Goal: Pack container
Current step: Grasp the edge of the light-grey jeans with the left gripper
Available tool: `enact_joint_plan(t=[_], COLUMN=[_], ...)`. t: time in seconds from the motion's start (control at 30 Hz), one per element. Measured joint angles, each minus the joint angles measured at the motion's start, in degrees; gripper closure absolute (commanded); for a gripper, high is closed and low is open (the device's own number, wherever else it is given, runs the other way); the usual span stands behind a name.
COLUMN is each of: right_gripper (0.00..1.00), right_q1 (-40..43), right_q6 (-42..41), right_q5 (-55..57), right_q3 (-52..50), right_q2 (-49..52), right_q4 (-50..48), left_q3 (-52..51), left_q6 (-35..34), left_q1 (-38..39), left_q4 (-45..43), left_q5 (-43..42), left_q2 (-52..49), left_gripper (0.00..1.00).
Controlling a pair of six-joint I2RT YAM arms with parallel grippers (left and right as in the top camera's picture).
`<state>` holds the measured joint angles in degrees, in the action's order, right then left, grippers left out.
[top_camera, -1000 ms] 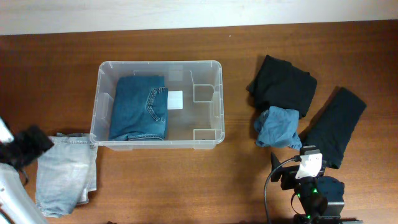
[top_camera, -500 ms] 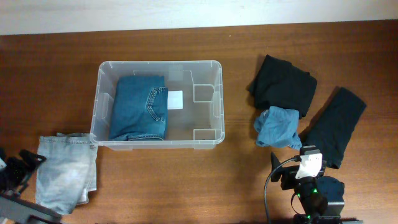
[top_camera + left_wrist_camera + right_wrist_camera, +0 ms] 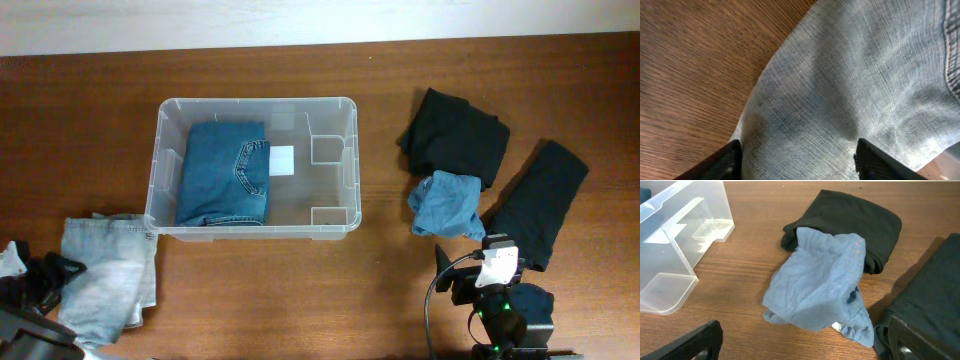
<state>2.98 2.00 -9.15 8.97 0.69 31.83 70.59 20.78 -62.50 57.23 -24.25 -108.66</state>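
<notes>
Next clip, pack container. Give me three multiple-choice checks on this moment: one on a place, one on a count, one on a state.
1. Where do the dark blue jeans lie?
A) inside the container
B) on the tabletop
C) hanging over its rim

2. How many black garments lie outside it?
A) one
B) two
C) four

3. How is the left claw set over the pale jeans?
A) shut on them
B) open
C) shut and empty

Key: 1 A, the overhead view shows them folded on its base. 2 B, two dark pieces lie at the right. 3 B, the left wrist view shows it spread wide with denim between.
</notes>
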Motion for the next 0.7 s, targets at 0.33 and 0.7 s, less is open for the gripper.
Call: enact_joint_plan(t=[0.33,0.7], right_gripper=[0.02,0.02], right_q1=[0.0,0.0], right_q6=[0.0,0.0], right_q5=[0.0,0.0], right_q3=[0.0,0.0], right_q2=[0.0,0.0], right_q4=[0.0,0.0], left_q3=[15.5,9.92], left_q6=[-0.35,-7.91], left_q1=[0.79,25.49], left_q4=[14.86,9.29], left_q5=[-5.92,6.78], left_q2=[1.29,3.37], left_gripper=[0.57,0.67])
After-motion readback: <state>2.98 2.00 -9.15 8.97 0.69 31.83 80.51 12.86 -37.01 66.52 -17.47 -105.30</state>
